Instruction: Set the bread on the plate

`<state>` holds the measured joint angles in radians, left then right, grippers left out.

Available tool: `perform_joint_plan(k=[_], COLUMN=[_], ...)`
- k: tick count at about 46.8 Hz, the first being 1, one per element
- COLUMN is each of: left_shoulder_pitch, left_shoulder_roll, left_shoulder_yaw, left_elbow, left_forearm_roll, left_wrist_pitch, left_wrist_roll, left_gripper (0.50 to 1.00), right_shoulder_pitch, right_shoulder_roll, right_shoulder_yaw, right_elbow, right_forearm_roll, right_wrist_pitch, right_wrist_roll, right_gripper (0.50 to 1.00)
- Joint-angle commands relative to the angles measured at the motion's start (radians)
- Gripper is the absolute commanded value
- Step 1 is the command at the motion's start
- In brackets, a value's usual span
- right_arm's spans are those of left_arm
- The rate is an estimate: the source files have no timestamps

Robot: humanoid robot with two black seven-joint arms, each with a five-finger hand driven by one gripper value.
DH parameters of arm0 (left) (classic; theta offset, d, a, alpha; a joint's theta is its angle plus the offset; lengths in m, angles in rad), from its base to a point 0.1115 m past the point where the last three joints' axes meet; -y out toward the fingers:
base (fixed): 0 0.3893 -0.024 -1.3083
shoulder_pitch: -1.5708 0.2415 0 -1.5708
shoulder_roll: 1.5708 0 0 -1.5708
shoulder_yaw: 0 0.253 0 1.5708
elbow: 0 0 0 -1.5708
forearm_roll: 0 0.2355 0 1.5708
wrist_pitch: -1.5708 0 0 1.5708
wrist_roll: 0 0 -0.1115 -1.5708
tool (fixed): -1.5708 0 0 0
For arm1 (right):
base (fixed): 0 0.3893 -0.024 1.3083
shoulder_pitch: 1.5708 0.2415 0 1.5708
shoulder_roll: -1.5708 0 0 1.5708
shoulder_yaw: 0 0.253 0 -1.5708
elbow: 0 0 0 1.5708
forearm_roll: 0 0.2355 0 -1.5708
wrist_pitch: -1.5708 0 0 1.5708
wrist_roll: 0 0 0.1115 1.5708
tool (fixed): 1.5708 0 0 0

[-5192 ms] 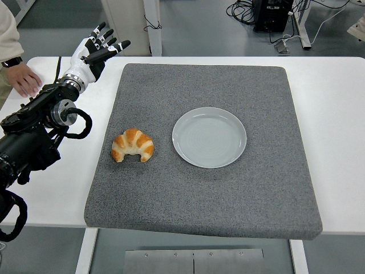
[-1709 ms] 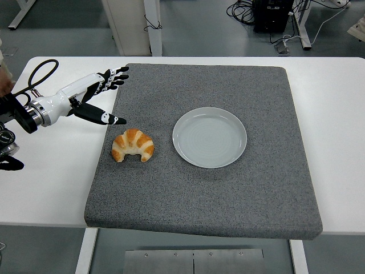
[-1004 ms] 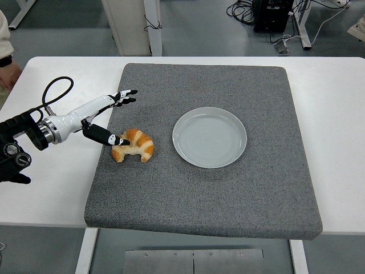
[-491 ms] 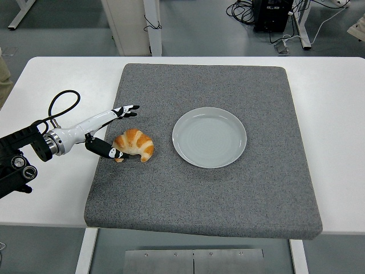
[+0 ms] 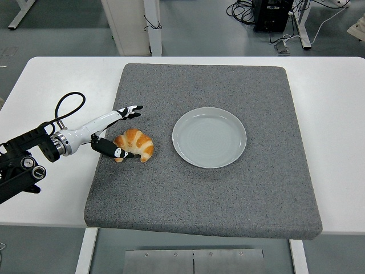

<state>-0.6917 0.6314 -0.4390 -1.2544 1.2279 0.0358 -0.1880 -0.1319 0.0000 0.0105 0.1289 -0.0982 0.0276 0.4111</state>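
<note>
Grey felt-like mat (image 5: 217,188) covers most of the white desk (image 5: 336,114), and on it we see the bread (image 5: 134,144), a golden croissant, lying near the mat's left side, with the pale plate (image 5: 209,137) just to its right, close but not touching. Our left robot hand (image 5: 117,132) reaches in from the left at the croissant's left end: the thumb lies low against the near side of the pastry, while the other fingers (image 5: 132,109) stretch out above and beyond it, not closed on anything. We judge the robot hand to be spread and empty, bracketing the bread without gripping it.

To do this step well, we should bring the long fingers down over the far side of the croissant so it sits between them and the thumb, then close gently; the crust looks flaky and would likely crush or slide on the mat under a hard pinch. A low lift and a short move rightward should reach the plate.

Whether the thumb actually touches the bread we cannot tell. The arm is cut off at the left edge, and our right arm is out of view.
</note>
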Motion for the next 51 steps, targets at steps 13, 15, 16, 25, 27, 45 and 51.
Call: perform_joint_plan(k=[13,15,16,25,27,45,51], left_shoulder_pitch=[0.014,0.014,0.014,0.012,0.012,0.003,-0.005], left_shoulder_roll=[-0.022,-0.021,-0.021,-0.019,-0.018,-0.013,-0.002], left_shoulder_yaw=[0.0,0.0,0.0,-0.001,0.0,-0.004,-0.012], left_elbow=[0.01,0.012,0.012,0.013,0.013,0.013,0.012], left_forearm_roll=[0.044,0.045,0.047,0.047,0.045,0.031,0.031], left_wrist_pitch=[0.012,0.01,0.012,0.01,0.012,0.013,0.013], left_wrist_roll=[-0.022,-0.024,-0.024,-0.027,-0.027,-0.054,-0.059], left_gripper=[0.921,0.901,0.886,0.783,0.778,0.5,0.5], right_shoulder_pitch=[0.0,0.0,0.0,0.0,0.0,0.0,0.0], right_shoulder_roll=[0.0,0.0,0.0,0.0,0.0,0.0,0.0], right_shoulder_yaw=[0.0,0.0,0.0,0.0,0.0,0.0,0.0], right_elbow=[0.0,0.0,0.0,0.0,0.0,0.0,0.0], right_forearm_roll=[0.0,0.0,0.0,0.0,0.0,0.0,0.0], right_wrist_pitch=[0.0,0.0,0.0,0.0,0.0,0.0,0.0], right_wrist_roll=[0.0,0.0,0.0,0.0,0.0,0.0,0.0], right_gripper=[1.0,1.0,1.0,1.0,1.0,1.0,1.0])
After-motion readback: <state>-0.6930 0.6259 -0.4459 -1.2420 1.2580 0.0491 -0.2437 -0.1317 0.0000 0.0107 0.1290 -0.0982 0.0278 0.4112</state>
